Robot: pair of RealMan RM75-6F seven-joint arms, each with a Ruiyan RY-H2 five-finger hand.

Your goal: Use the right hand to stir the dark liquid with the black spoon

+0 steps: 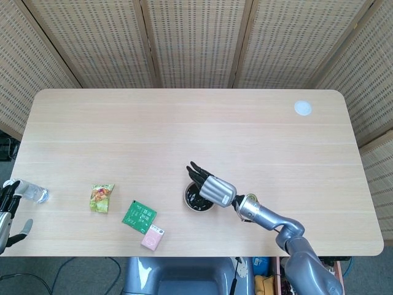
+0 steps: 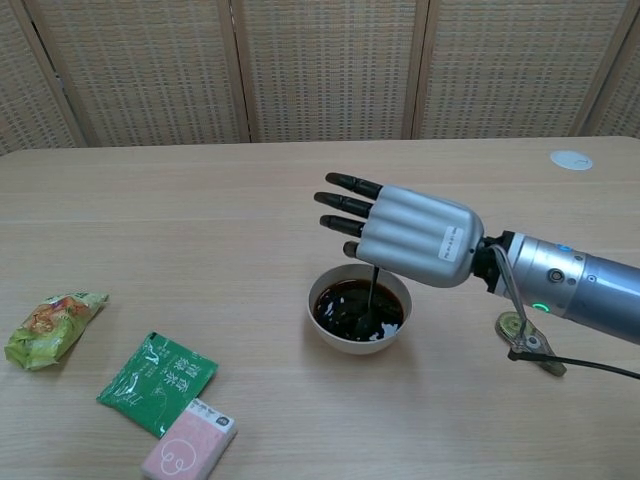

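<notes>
The light wooden table (image 1: 184,123) carries a small bowl (image 1: 191,204) of dark liquid near its front edge. The right hand (image 1: 212,186) sits above the bowl, back upward, dark fingers (image 1: 196,171) extended toward the upper left — part of the bowl is covered. To the left lie a pink box (image 1: 152,238), a green packet (image 1: 139,216) and a yellow-green snack bag (image 1: 101,197). A white disc (image 1: 303,108) rests at the far right corner. The left hand (image 1: 7,212) appears at the left edge, beside a clear bottle (image 1: 32,192).
</notes>
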